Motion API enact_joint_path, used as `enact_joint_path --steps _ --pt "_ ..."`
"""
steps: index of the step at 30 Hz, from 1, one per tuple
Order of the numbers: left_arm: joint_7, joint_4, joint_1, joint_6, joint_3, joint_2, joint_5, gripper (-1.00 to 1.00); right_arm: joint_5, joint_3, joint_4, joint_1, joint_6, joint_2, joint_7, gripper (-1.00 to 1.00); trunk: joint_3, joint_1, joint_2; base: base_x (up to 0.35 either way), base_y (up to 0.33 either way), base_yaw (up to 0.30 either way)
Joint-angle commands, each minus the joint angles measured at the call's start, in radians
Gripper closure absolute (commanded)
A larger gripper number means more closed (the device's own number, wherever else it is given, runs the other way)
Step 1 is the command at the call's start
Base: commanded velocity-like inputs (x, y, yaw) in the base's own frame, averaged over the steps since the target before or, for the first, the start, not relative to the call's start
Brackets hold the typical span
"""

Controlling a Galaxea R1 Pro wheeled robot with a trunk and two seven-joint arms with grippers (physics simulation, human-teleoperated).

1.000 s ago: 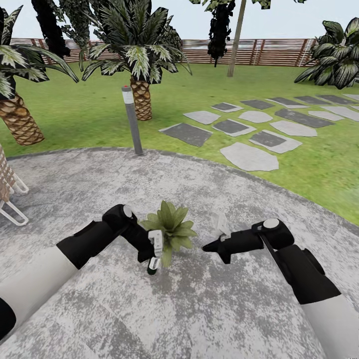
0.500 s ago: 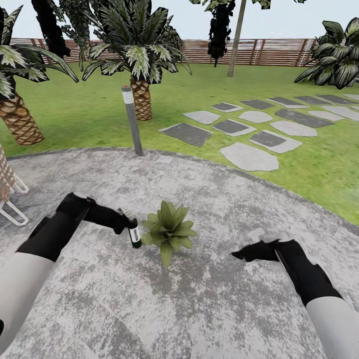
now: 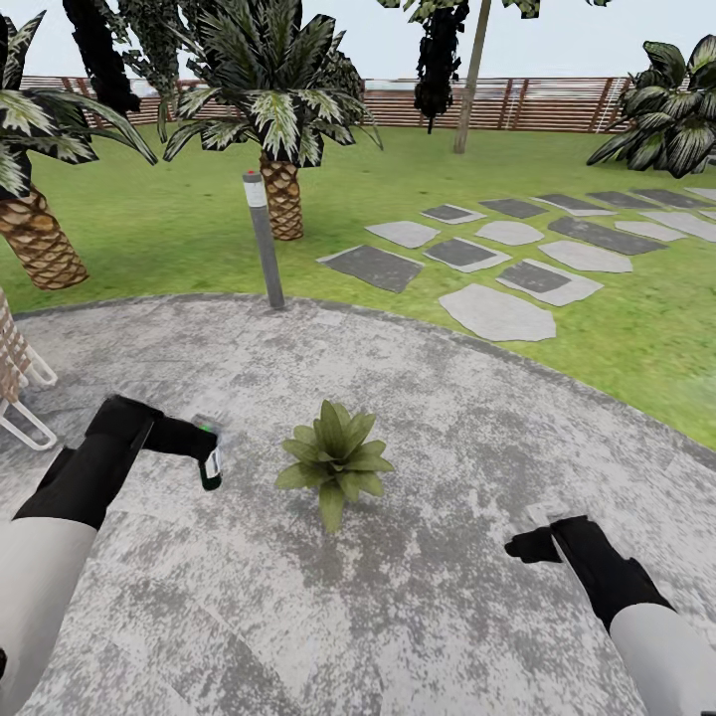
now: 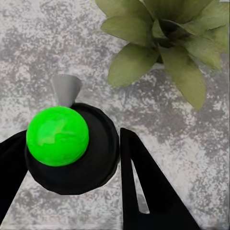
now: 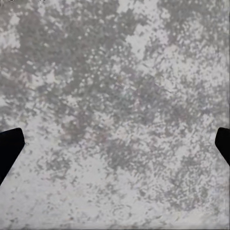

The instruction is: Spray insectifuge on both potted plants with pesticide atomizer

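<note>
The left tool (image 3: 202,449) hides part of the pesticide atomizer (image 3: 211,469); the potted plant (image 4: 165,40) is cropped.

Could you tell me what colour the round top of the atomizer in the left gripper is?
Bright green; the atomizer top shows best in the left wrist view, held in the left gripper.

bright, even daylight render, no cast shadows, slightly soft textures.

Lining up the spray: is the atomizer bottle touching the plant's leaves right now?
Apart. In the head view, grey paving shows between the atomizer in the left gripper and the potted plant.
</note>
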Motion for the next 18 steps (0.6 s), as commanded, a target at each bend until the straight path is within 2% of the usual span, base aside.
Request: enact_joint_path --steps 1,3,4,5,6,7,8,10,11,14,15,18 --pt "-0.003 0.012 -0.001 0.008 -0.001 0.000 -0.007 1.00 0.000 -0.003 -0.001 0.000 0.004 0.000 0.007 -1.00 -0.001 0.000 0.000 0.000 0.000 0.000" --pt "0.004 0.028 -0.001 0.014 0.001 0.000 -0.005 1.00 -0.034 -0.004 -0.002 0.000 0.009 0.000 0.005 -1.00 -0.001 0.000 0.000 0.000 0.000 0.000" --pt "0.007 0.033 -0.001 0.016 0.001 0.000 -0.005 1.00 -0.072 -0.005 -0.002 0.000 0.012 -0.001 0.005 -1.00 -0.001 0.000 0.000 0.000 0.000 0.000" --pt "0.007 0.035 -0.001 0.017 0.001 0.000 -0.005 1.00 -0.088 -0.005 -0.002 0.000 0.012 -0.001 0.004 -1.00 -0.001 0.000 0.000 0.000 0.000 0.000" --pt "0.007 0.038 -0.002 0.017 0.000 0.000 -0.005 1.00 -0.119 -0.005 -0.002 0.000 0.013 -0.001 0.004 -1.00 -0.001 0.000 0.000 0.000 0.000 0.000" --pt "0.007 0.067 -0.002 0.018 -0.001 0.001 -0.006 1.00 -0.179 -0.005 -0.002 0.000 0.014 -0.001 0.004 -1.00 -0.001 0.000 0.000 0.000 0.000 0.000" --pt "0.007 0.102 -0.002 0.019 -0.003 0.001 -0.006 1.00 -0.204 -0.005 -0.002 0.000 0.014 -0.002 0.004 -1.00 -0.001 0.000 0.000 0.000 0.000 0.000" --pt "0.007 0.244 -0.007 0.021 -0.007 0.000 -0.006 1.00 -0.238 -0.005 -0.003 0.000 0.015 -0.001 0.004 -1.00 -0.001 0.000 0.000 0.000 0.000 0.000" --pt "0.008 0.392 -0.037 0.021 -0.008 -0.003 -0.005 1.00 -0.251 -0.005 -0.003 0.000 0.015 -0.001 0.004 -1.00 -0.001 0.000 0.000 0.000 0.000 0.000" --pt "0.008 0.634 -0.136 0.022 -0.008 -0.005 -0.004 1.00 -0.260 -0.005 -0.003 0.000 0.015 -0.001 0.004 -1.00 -0.001 0.000 0.000 0.000 0.000 0.000" --pt "0.006 0.751 -0.204 0.022 -0.007 -0.005 -0.004 1.00 -0.263 -0.004 -0.003 0.000 0.015 -0.001 0.004 -1.00 -0.001 0.000 0.000 0.000 0.000 0.000" --pt "0.006 0.771 -0.216 0.022 -0.013 -0.004 -0.005 1.00 -0.264 -0.004 -0.003 0.000 0.015 -0.001 0.004 -1.00 -0.001 0.000 0.000 0.000 0.000 0.000"
